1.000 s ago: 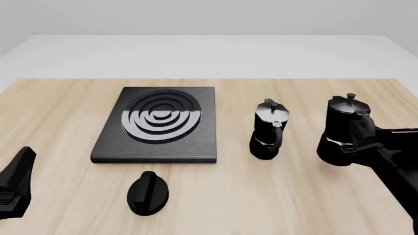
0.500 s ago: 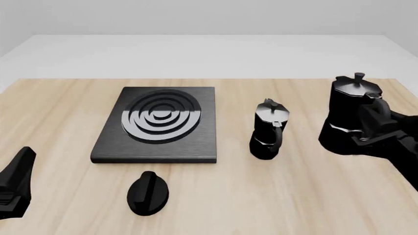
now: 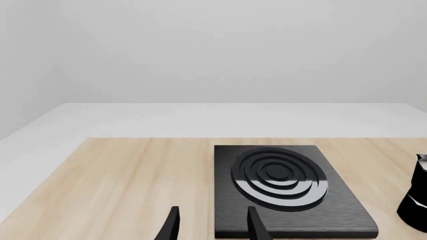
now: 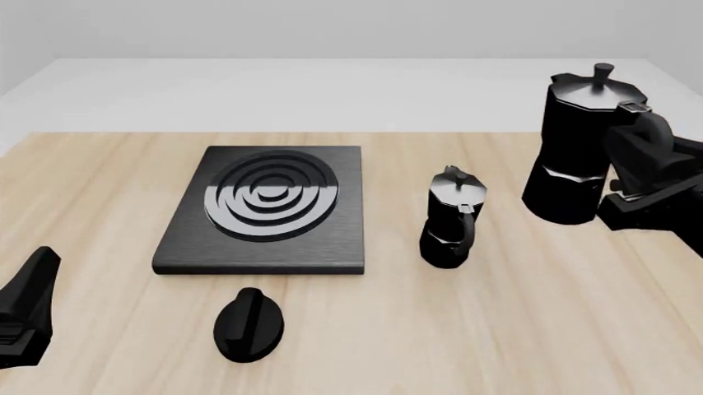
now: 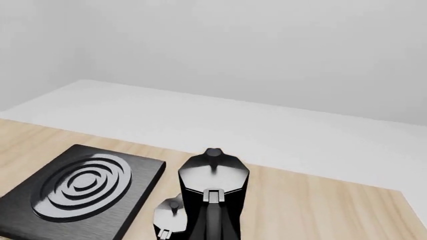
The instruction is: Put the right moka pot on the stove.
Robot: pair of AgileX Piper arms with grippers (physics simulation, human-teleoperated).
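The right moka pot (image 4: pixel 574 148), black and faceted with a knobbed lid, hangs above the table at the right. My right gripper (image 4: pixel 630 161) is shut on its looped handle. In the right wrist view the pot (image 5: pixel 212 186) fills the near centre and hides the fingers. The stove (image 4: pixel 267 207), a dark square slab with glossy rings, lies on the table left of centre, well left of the pot; it also shows in the left wrist view (image 3: pixel 280 180) and the right wrist view (image 5: pixel 80 187). My left gripper (image 4: pixel 26 306) is open and empty at the near left, its fingers (image 3: pixel 172 227) apart.
A second, smaller-looking black moka pot (image 4: pixel 450 218) stands on the wooden table (image 4: pixel 110 189) between the stove and the held pot; its lid shows in the right wrist view (image 5: pixel 168 216). A black oval knob (image 4: pixel 249 323) lies in front of the stove.
My right gripper has risen with the right moka pot, lifting it off the table and a little to the left. The left arm, stove and second pot have not moved.
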